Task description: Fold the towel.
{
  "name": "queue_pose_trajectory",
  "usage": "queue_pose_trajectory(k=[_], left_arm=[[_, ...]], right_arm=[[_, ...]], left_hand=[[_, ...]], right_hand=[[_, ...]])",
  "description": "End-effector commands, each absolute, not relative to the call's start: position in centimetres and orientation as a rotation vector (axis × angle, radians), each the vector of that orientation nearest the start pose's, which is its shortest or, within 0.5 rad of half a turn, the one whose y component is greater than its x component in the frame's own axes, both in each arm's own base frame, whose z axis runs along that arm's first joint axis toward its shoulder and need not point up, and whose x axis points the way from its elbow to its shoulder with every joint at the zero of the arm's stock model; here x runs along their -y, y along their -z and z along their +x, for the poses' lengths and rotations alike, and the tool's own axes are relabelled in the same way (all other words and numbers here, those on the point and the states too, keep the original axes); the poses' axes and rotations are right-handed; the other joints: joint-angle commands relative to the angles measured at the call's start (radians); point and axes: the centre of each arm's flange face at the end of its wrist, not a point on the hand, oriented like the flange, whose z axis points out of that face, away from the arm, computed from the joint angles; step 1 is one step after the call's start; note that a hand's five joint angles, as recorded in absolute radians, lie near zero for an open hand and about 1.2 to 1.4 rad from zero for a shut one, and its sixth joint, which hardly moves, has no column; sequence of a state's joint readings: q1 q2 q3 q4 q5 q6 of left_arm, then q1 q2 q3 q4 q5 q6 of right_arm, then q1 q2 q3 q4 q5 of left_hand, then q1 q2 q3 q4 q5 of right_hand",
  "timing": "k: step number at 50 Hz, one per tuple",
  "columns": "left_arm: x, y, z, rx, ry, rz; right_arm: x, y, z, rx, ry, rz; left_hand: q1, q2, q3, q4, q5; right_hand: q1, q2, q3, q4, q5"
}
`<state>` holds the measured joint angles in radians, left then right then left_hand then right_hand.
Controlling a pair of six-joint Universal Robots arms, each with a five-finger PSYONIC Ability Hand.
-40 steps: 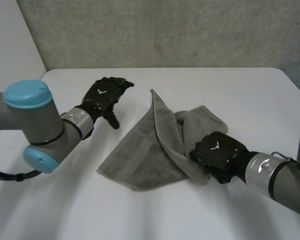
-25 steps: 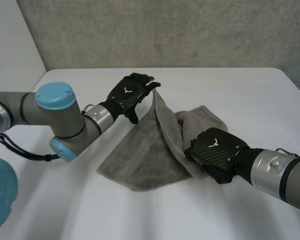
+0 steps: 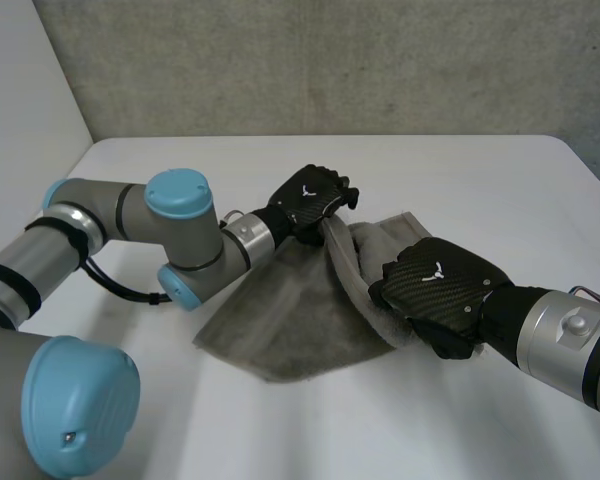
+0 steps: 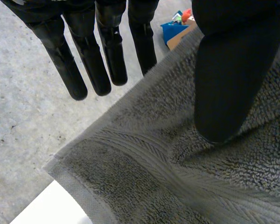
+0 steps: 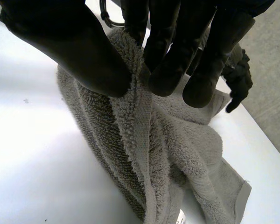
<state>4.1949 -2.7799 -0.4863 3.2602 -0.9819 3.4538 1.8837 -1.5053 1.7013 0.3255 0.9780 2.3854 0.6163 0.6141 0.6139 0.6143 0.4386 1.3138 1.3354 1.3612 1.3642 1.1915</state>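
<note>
We judge the towel soft and limp, best held at hems: left hand, still open, closes around its raised corner, right hand pinches its bunched edge.

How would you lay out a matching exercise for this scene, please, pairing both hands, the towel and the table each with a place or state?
Things:
1. left hand
2. right hand
3. towel
4. table

Places or states:
A. white, lying under the cloth
B. grey, bunched, one corner raised
C. pinching a thick fold between thumb and fingers
D. still open, closing around the raised far corner

Pairs: 1-D; 2-C; 3-B; 4-A
</note>
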Motion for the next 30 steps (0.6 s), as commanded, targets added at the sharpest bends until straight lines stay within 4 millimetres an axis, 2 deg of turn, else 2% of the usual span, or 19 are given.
queue_pose_trajectory(k=[1, 3, 7, 11, 14, 15, 17, 20, 22, 23, 25, 26, 28, 29, 30], left_arm=[[35.8, -11.6, -41.5, 1.433, -1.775, -1.291], [35.7, -11.5, -41.6, 1.425, -1.787, -1.315], [35.9, -11.8, -41.6, 1.416, -1.830, -1.338], [36.2, -12.4, -41.5, 1.418, -1.885, -1.353], [37.0, -14.6, -40.9, 1.459, -2.026, -1.356], [37.0, -14.6, -40.9, 1.459, -2.026, -1.356], [37.7, -17.0, -39.9, 1.506, -2.120, -1.325], [37.8, -18.2, -39.2, 1.545, -2.150, -1.301], [37.5, -20.8, -37.6, 1.625, -2.208, -1.252], [37.5, -20.9, -37.6, 1.625, -2.208, -1.251], [36.4, -23.7, -36.2, 1.657, -2.262, -1.211], [36.4, -23.7, -36.2, 1.657, -2.263, -1.211], [35.0, -26.5, -35.0, 1.665, -2.324, -1.180], [35.0, -26.5, -35.0, 1.665, -2.324, -1.180], [34.1, -27.9, -34.3, 1.671, -2.354, -1.165]], right_arm=[[18.0, -24.2, 25.1, -1.828, 1.506, -1.581], [17.9, -24.1, 25.1, -1.821, 1.502, -1.581], [18.0, -24.2, 25.1, -1.820, 1.505, -1.579], [18.2, -24.4, 25.1, -1.817, 1.516, -1.576], [18.9, -24.9, 24.9, -1.836, 1.545, -1.541], [18.9, -24.9, 24.9, -1.836, 1.545, -1.540], [20.2, -25.8, 24.5, -1.868, 1.581, -1.437], [21.1, -26.5, 24.4, -1.875, 1.611, -1.377], [22.8, -28.3, 24.1, -1.869, 1.698, -1.266], [22.8, -28.3, 24.1, -1.869, 1.699, -1.265], [24.7, -30.2, 23.4, -1.855, 1.799, -1.169], [24.7, -30.2, 23.4, -1.855, 1.800, -1.168], [26.2, -32.0, 22.7, -1.850, 1.870, -1.080], [26.2, -32.0, 22.7, -1.850, 1.871, -1.080], [26.5, -32.8, 22.6, -1.834, 1.891, -1.049]], left_hand=[[0.416, 0.419, 0.419, 0.418, 0.420], [0.600, 0.603, 0.603, 0.602, 0.604], [0.780, 0.782, 0.782, 0.782, 0.783], [0.780, 0.782, 0.782, 0.782, 0.783], [0.780, 0.782, 0.782, 0.782, 0.783], [0.780, 0.782, 0.782, 0.782, 0.783], [0.780, 0.782, 0.782, 0.782, 0.783], [0.780, 0.782, 0.782, 0.782, 0.783], [0.780, 0.782, 0.782, 0.782, 0.783], [0.780, 0.782, 0.782, 0.782, 0.783], [0.780, 0.782, 0.782, 0.782, 0.783], [0.780, 0.782, 0.782, 0.782, 0.783], [0.780, 0.782, 0.782, 0.782, 0.783], [0.780, 0.782, 0.782, 0.782, 0.783], [0.780, 0.782, 0.782, 0.782, 0.783]], right_hand=[[0.083, 0.061, 0.035, 0.032, 0.030], [0.083, 0.061, 0.035, 0.032, 0.030], [0.083, 0.061, 0.035, 0.032, 0.030], [0.083, 0.061, 0.035, 0.032, 0.030], [0.083, 0.061, 0.035, 0.032, 0.030], [0.083, 0.061, 0.035, 0.032, 0.030], [0.083, 0.061, 0.035, 0.032, 0.030], [0.083, 0.061, 0.035, 0.032, 0.030], [0.083, 0.061, 0.035, 0.032, 0.030], [0.083, 0.061, 0.035, 0.032, 0.030], [0.083, 0.061, 0.035, 0.032, 0.030], [0.083, 0.061, 0.035, 0.032, 0.030], [0.083, 0.061, 0.035, 0.032, 0.030], [0.083, 0.061, 0.035, 0.032, 0.030], [0.083, 0.061, 0.035, 0.032, 0.030]])
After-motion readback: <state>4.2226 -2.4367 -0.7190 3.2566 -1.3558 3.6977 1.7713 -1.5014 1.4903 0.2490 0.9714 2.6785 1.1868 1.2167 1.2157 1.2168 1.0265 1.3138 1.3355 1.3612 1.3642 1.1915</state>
